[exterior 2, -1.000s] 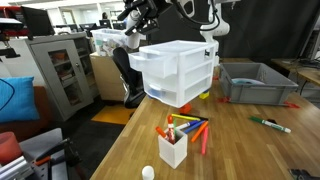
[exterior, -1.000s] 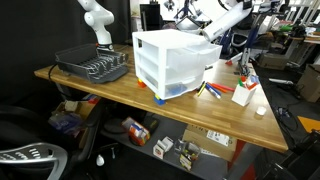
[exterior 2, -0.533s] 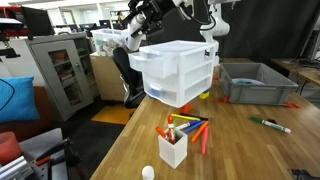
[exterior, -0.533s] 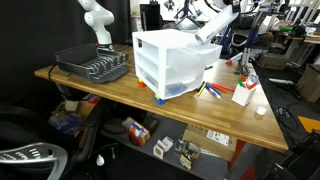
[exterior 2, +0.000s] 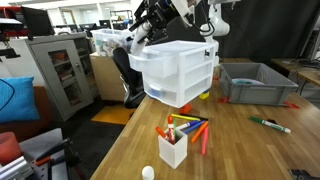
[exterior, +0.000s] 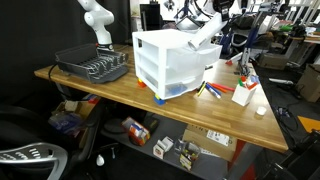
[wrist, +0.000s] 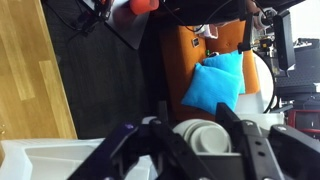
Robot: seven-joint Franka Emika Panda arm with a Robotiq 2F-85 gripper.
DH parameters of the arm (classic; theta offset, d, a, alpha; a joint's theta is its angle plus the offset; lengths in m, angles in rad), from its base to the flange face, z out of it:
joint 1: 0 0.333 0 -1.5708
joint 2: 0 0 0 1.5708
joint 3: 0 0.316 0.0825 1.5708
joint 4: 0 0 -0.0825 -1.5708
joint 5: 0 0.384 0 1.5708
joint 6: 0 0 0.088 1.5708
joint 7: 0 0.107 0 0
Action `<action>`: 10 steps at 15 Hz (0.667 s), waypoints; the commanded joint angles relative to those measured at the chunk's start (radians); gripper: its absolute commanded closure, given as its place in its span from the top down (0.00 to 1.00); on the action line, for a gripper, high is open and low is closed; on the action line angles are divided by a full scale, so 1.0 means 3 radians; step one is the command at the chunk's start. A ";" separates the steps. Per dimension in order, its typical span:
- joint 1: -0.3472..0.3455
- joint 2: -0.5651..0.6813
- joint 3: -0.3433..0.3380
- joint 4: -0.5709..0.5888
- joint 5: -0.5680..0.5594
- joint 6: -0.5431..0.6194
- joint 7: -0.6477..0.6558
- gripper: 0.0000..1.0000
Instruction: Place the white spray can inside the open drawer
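We judge the pick-up done and only the release left: our gripper [wrist: 198, 130] grips the white spray can [wrist: 208, 141], held tilted above the open drawer [exterior 2: 160, 62], not yet inside.

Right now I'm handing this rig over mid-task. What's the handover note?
Gripper: shut on the white spray can, which is held tilted in the air.
Can: above the open drawer, the top one of the white cabinet. It is not inside yet.
Done: can picked up and carried to the drawer.
Left: lower it into the drawer, release, pull the arm clear.
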 commanded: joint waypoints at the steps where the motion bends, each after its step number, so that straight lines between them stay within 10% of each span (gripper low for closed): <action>1: -0.0023 0.0194 0.0054 0.0265 -0.0068 -0.0096 0.0065 0.27; 10: 0.0016 0.0443 0.0101 0.0374 -0.0115 -0.0037 0.0285 0.27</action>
